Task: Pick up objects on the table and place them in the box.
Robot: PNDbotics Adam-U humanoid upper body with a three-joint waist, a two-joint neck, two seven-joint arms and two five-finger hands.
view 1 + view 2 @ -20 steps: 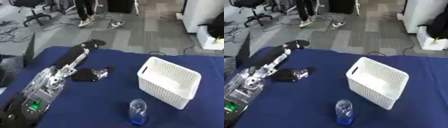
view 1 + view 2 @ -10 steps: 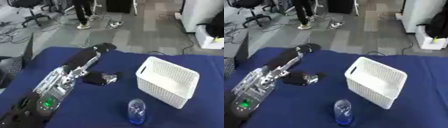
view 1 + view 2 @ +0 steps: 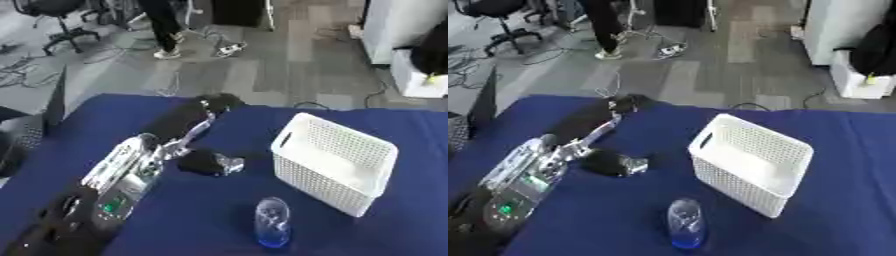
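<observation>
Both eye views are basically the same shot, nothing extra in either. The left arm (image 3: 131,175) reaches in from the lower left, and its left hand (image 3: 214,102) sits out at the table's (image 3: 79,130) far edge; can't tell how its fingers are set. A dark finger of that hand sticks out, left of the white box (image 3: 332,160). A clear cup (image 3: 272,229) with a blue base stands nearer the front edge, apart from both.

you have one white perforated box (image 3: 332,160) at right of centre, one clear cup with a blue base (image 3: 272,229) standing at lower centre, and one robot arm (image 3: 122,175) at lower left.
</observation>
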